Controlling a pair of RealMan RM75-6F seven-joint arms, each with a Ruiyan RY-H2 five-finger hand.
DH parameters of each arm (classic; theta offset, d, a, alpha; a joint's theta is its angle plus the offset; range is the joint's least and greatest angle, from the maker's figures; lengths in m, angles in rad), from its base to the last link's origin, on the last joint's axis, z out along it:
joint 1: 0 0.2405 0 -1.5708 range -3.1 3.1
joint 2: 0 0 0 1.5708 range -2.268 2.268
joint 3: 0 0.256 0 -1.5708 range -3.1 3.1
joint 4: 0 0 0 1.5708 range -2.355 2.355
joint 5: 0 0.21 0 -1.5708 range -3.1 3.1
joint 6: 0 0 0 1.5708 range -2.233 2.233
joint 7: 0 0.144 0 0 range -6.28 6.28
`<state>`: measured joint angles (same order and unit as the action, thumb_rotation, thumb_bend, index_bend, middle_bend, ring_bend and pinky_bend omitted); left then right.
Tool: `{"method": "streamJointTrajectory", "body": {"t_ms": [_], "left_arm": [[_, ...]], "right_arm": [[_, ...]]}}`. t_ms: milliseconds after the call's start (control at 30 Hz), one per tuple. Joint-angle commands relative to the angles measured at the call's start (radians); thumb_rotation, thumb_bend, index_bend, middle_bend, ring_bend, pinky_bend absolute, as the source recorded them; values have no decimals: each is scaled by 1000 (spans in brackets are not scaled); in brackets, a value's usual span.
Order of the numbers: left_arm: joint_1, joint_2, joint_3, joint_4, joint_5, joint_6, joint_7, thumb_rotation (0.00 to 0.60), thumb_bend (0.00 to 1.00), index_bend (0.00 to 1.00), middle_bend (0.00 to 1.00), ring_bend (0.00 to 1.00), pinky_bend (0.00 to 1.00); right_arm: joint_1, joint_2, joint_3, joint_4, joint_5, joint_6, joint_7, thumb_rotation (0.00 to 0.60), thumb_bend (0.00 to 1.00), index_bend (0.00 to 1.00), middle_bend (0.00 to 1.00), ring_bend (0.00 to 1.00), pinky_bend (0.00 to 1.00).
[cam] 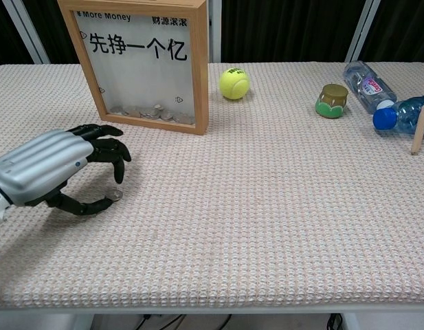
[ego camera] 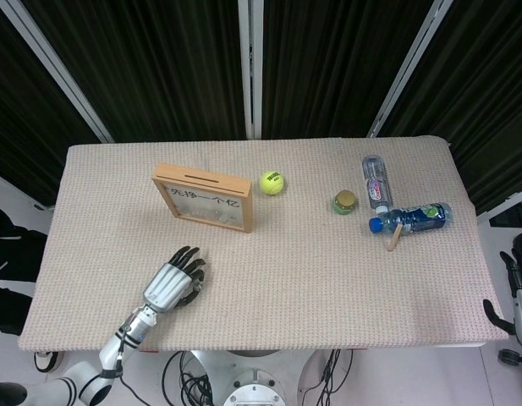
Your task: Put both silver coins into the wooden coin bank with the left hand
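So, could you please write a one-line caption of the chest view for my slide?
Left hand reaches to pinch a silver coin on the table, in front of the wooden coin bank.
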<state>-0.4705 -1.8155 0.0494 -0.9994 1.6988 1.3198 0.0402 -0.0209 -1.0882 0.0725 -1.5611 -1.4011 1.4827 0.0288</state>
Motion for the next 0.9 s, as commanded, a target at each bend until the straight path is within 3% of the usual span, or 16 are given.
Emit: {"method": "streamJointTrajectory", "body": {"t_ms": [33, 567, 900], "left_arm": [[1, -8, 3, 11, 4, 6, -2, 600, 234, 497, 271, 69, 126], [-6, -43, -4, 67, 7, 30, -24, 600, 389, 524, 289, 81, 127], [-12, -53, -4, 84, -3, 16, -31, 600, 408, 542, 290, 81, 127]], "right_arm": [[-1, 0, 0, 1, -1, 1, 1, 600, 275, 0, 0, 0, 0], [0, 0, 0, 9, 4, -6, 11, 600, 275, 0, 0, 0, 0], [-2, 1, 2, 19, 8, -9, 23, 600, 275, 0, 0, 0, 0]]}}
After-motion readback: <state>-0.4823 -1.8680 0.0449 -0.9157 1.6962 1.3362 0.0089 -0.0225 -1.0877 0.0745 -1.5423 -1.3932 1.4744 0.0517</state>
